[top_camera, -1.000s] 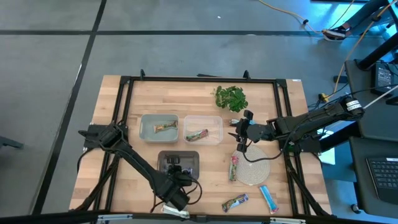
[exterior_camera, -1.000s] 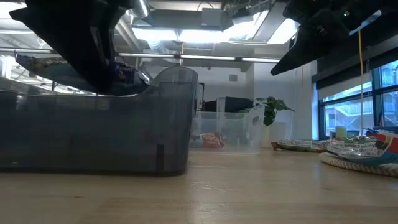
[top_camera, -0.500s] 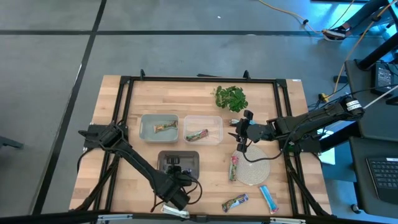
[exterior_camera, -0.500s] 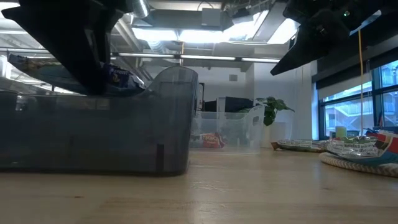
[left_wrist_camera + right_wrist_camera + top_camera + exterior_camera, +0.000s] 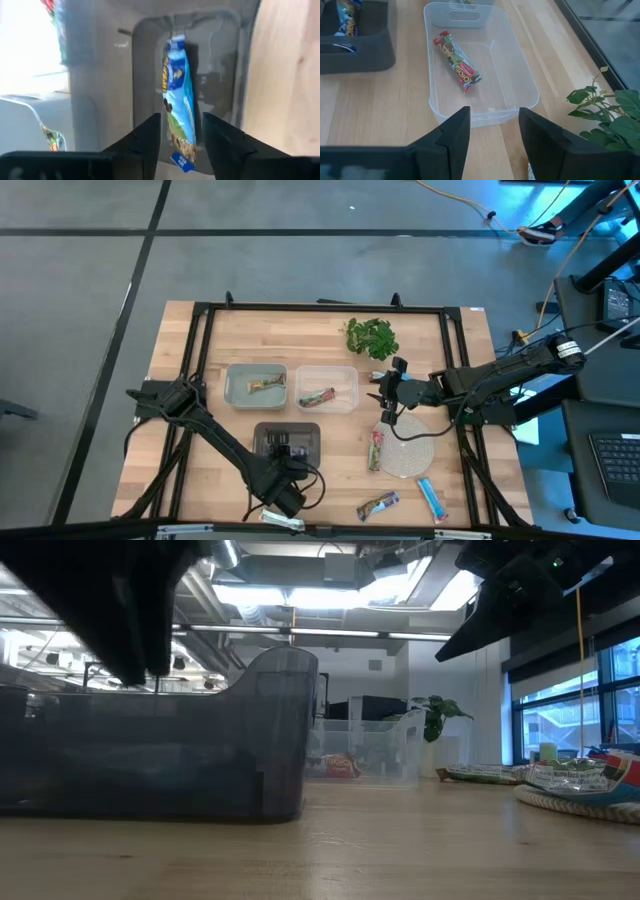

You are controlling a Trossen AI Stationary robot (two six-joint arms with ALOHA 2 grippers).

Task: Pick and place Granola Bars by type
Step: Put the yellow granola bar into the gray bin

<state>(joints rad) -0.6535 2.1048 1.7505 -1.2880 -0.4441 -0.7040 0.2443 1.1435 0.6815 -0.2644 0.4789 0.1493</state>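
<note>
Jaws of left gripper (image 5: 181, 142) spread above blue bar (image 5: 177, 107) in dark bin (image 5: 145, 75), label unreadable.

In the high view the left claw (image 5: 285, 452) covers most of the dark bin (image 5: 262, 432), so its contents cannot be told there. In the low view that bin's (image 5: 150, 750) wall hides what lies inside. Toward three o'clock, the woven mat (image 5: 590, 802) is cut off by the edge.

We see bare table (image 5: 215, 470) left of the dark bin (image 5: 288, 442); rightward, the woven mat (image 5: 412, 453) and loose bars (image 5: 378, 505) crowd the path.
</note>
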